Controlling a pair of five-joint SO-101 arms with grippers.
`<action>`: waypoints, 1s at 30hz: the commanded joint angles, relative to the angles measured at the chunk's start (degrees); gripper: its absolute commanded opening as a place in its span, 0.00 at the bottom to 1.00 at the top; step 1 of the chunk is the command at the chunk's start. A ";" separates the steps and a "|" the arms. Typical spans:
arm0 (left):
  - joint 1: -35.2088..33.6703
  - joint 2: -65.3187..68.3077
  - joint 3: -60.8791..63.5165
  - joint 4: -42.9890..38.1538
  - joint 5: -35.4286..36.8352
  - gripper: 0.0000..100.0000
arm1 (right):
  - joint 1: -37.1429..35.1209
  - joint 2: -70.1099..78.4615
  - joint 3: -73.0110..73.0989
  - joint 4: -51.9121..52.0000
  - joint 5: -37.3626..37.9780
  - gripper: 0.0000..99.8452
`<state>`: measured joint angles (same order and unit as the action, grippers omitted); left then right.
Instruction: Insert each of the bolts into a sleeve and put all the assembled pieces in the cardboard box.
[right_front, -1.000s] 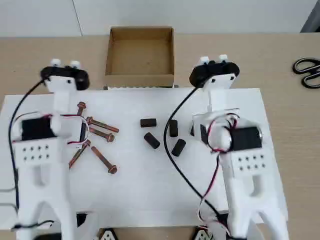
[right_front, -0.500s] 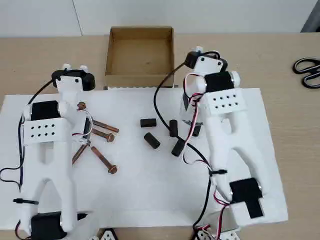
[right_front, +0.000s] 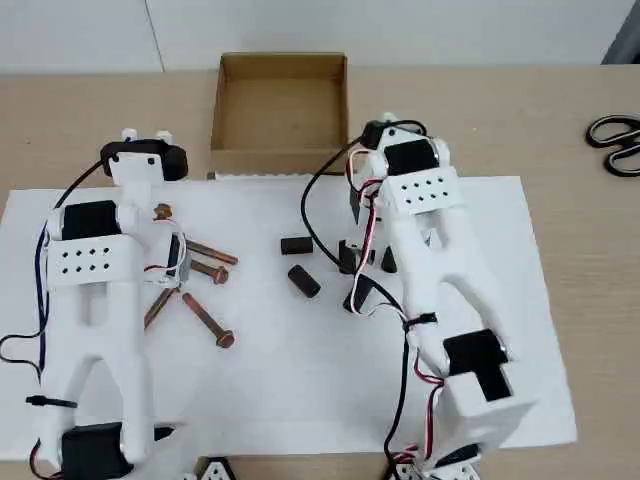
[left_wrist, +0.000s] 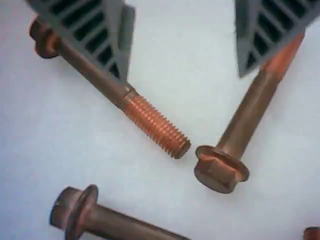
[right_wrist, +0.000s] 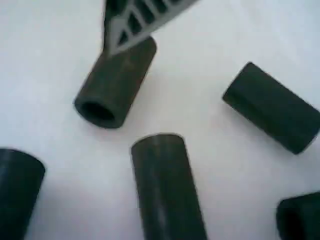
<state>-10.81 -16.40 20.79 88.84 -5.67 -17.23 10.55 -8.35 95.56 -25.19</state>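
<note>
Left hand (left_wrist: 185, 75) gapes over bolts (left_wrist: 152, 122), some hidden beneath its arm; right hand (right_wrist: 131, 30) over sleeves (right_wrist: 115, 85), grip untellable.

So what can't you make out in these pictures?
High view: the left arm covers parts of the bolts, so their count is unsure.
High view: the right arm hides parts of some sleeves, so likewise.
Left wrist view: one bolt has its shaft cut off by the edge.
Right wrist view: several sleeves are cut by the edges.
High view: the scissors are cut by the edge.
</note>
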 joint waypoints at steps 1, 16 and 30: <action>-0.09 0.00 -2.24 -1.32 -0.09 0.14 | 0.75 2.15 -2.81 -0.57 -0.62 0.17; 0.00 0.09 -2.15 -1.49 0.18 0.14 | 4.00 9.10 -2.81 -9.01 0.53 0.17; -0.18 -0.35 2.59 -2.99 0.09 0.14 | 4.26 14.46 -2.81 -15.08 1.76 0.17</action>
<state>-10.81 -16.40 22.55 87.60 -5.67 -13.89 25.05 -8.79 81.67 -24.13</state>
